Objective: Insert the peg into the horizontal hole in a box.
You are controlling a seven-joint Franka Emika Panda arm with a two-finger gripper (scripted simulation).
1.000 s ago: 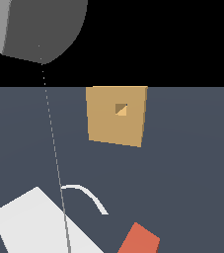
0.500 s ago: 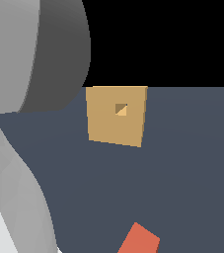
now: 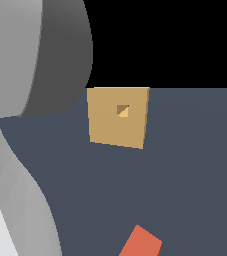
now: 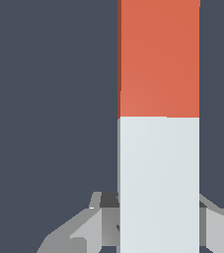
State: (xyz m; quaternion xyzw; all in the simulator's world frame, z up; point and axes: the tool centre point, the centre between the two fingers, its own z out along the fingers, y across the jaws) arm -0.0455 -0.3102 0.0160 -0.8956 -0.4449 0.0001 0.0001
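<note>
Hand (image 4: 153, 232) straddles peg (image 4: 158, 123) white end; box (image 3: 117, 117) well apart.

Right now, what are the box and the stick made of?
It's a computer drawing, so I can only guess. The box looks like plain wood: tan, dull, no shine or grain. The stick looks like smooth painted plastic or wood: flat orange-red on one half, white on the other, with sharp edges.

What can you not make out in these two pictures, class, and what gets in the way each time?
- Peg, exterior view: only the orange end shows; the bottom edge cuts the rest.
- Gripper, wrist view: the peg covers its middle, so the grip cannot be judged.
- Hole, exterior view: depth too dark and small to tell.
</note>
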